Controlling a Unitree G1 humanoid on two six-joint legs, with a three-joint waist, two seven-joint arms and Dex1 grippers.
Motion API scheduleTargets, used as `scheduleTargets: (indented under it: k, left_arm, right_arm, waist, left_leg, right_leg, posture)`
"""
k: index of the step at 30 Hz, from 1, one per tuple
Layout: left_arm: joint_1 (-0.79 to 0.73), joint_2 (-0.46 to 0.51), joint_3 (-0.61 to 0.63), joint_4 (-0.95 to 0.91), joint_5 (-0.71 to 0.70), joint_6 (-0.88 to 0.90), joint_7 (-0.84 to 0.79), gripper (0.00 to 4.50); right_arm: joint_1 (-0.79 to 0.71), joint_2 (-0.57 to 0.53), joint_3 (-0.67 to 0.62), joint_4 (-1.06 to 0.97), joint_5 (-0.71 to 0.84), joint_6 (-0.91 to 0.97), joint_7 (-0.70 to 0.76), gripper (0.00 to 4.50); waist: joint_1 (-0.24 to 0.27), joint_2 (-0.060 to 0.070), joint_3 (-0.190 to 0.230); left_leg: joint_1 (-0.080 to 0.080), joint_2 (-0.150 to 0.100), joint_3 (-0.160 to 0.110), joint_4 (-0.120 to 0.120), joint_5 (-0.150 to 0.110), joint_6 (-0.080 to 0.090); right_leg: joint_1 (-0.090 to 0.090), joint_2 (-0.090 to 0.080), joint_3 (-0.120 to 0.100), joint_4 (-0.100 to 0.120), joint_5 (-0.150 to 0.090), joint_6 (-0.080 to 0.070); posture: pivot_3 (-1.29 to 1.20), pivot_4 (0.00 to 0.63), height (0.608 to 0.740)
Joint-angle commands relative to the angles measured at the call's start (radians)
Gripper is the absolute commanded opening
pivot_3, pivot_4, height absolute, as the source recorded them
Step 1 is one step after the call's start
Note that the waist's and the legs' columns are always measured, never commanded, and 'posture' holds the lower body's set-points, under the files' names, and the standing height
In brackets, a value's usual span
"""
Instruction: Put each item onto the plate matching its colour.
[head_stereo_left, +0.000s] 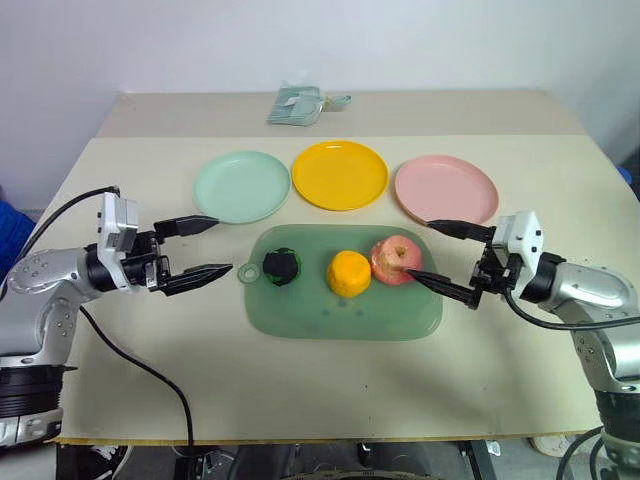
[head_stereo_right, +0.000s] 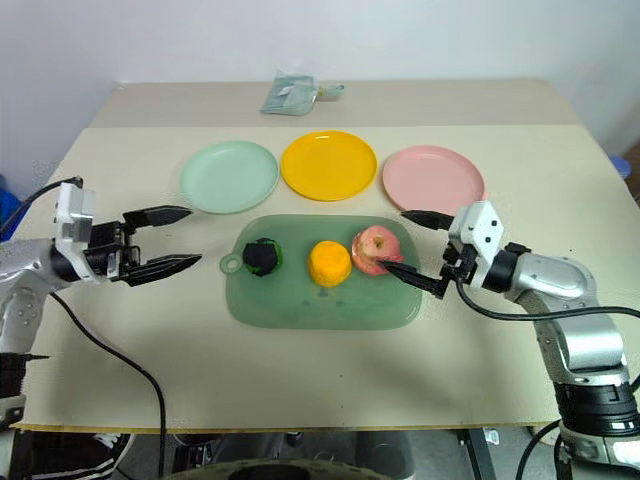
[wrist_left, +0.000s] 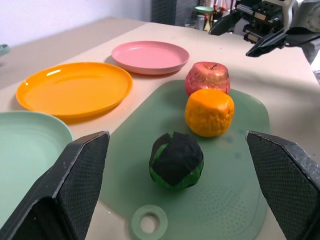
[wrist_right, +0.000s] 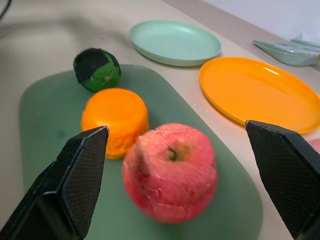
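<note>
the left claw (head_stereo_left: 193, 252) and right claw (head_stereo_left: 441, 256) hang nearest, both spread wide and empty, each aimed inward at the cutting board (head_stereo_left: 330, 315) between them, seemingly staged for a first pick. the apple (head_stereo_left: 396, 260) sits just off the right claw, stem up, so no real long axis. beside it the orange fruit (head_stereo_left: 348, 273), then the dark vegetable (head_stereo_left: 282, 267), all in a row across the board. beyond on the desk (head_stereo_left: 150, 340) wait the pink plate (head_stereo_left: 446, 188), yellow plate (head_stereo_left: 340, 174) and mint plate (head_stereo_left: 241, 186), all bare.
</note>
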Motion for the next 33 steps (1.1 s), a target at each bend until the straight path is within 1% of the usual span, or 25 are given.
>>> scheduleTargets:
  k: [1,5,8,14,16,18,21,23,26,33]
  left_arm:
    - [-0.018,-0.003,0.011,-0.052,-0.019,0.016,0.03,4.5]
    - [-0.059,-0.021,-0.007,-0.042,-0.014,0.023,0.051,4.5]
    - [-0.102,-0.033,-0.028,-0.004,0.0,0.013,0.045,4.5]
    - [-0.112,-0.049,-0.04,0.05,0.019,-0.026,0.015,4.5]
    - [-0.111,-0.056,-0.063,0.081,0.049,-0.063,-0.008,4.5]
    - [-0.12,-0.086,-0.108,0.14,0.103,-0.138,-0.036,4.5]
    - [-0.154,-0.112,-0.164,0.219,0.176,-0.234,-0.065,4.5]
    - [-0.191,-0.146,-0.176,0.258,0.183,-0.264,-0.065,4.5]
    - [-0.237,-0.187,-0.214,0.355,0.252,-0.38,-0.075,4.5]
    - [-0.29,-0.254,-0.252,0.524,0.299,-0.509,-0.123,4.5]
  right_arm:
    - [-0.036,-0.005,-0.015,-0.004,0.002,-0.026,0.004,4.44]
    - [-0.06,0.014,-0.007,-0.031,0.02,-0.004,-0.025,4.44]
    - [-0.087,0.006,-0.018,-0.045,0.052,0.025,-0.025,4.44]
    - [-0.104,0.005,-0.008,-0.067,0.062,0.041,-0.03,4.44]
    - [-0.108,0.013,0.003,-0.064,0.05,0.034,-0.034,4.44]
    - [-0.101,0.013,0.019,-0.074,0.034,0.032,-0.037,4.44]
    - [-0.088,-0.004,0.042,-0.097,0.018,0.04,-0.03,4.44]
    - [-0.093,-0.007,0.058,-0.106,0.032,0.045,-0.01,4.44]
    - [-0.119,-0.002,0.088,-0.085,0.005,0.026,0.003,4.44]
    - [-0.14,0.023,0.104,-0.097,0.001,0.031,-0.017,4.44]
  waist:
    - [0.0,0.0,0.0]
    - [0.001,0.0,0.0]
    - [0.001,0.0,0.0]
    - [-0.001,0.0,0.0]
    - [-0.001,0.0,0.0]
    - [0.001,0.0,0.0]
    - [0.003,0.0,0.0]
    - [0.003,0.0,0.0]
    - [0.001,0.0,0.0]
    - [-0.001,0.0,0.0]
  left_leg:
    - [0.0,0.0,0.0,0.0,0.0,0.0]
    - [0.0,0.0,0.0,0.0,0.0,0.0]
    - [0.0,0.0,0.0,0.0,0.0,0.0]
    - [0.0,0.0,0.0,-0.001,0.0,0.0]
    - [0.0,0.0,0.0,-0.001,0.0,0.0]
    - [0.0,0.0,0.0,-0.002,0.0,0.0]
    - [0.0,0.0,0.0,-0.001,0.0,0.0]
    - [0.0,0.0,0.0,-0.001,0.0,0.0]
    - [0.0,0.0,0.0,-0.001,0.0,0.0]
    - [0.0,0.0,0.0,-0.001,0.0,0.0]
  right_leg:
    - [0.0,0.0,0.0,0.0,0.0,0.0]
    - [0.0,0.0,0.0,0.0,0.0,0.0]
    - [0.0,0.0,0.0,0.0,0.0,0.0]
    - [0.0,0.0,0.0,-0.001,0.0,0.0]
    - [0.0,0.0,0.0,-0.001,0.0,0.0]
    - [0.0,0.0,0.0,-0.001,0.0,0.0]
    - [0.0,0.0,0.0,-0.002,0.0,0.0]
    - [0.0,0.0,0.0,-0.002,0.0,0.0]
    - [0.001,0.0,0.0,-0.002,0.0,0.0]
    - [0.0,0.0,0.0,-0.002,0.0,0.0]
  posture:
    - [0.0,0.15,0.74]
    - [0.0,0.15,0.74]
    - [0.0,0.15,0.74]
    - [0.0,0.15,0.74]
    - [0.0,0.15,0.74]
    - [0.0,0.15,0.74]
    - [0.0,0.15,0.74]
    - [0.0,0.15,0.74]
    - [0.0,0.15,0.74]
    - [0.0,0.15,0.74]
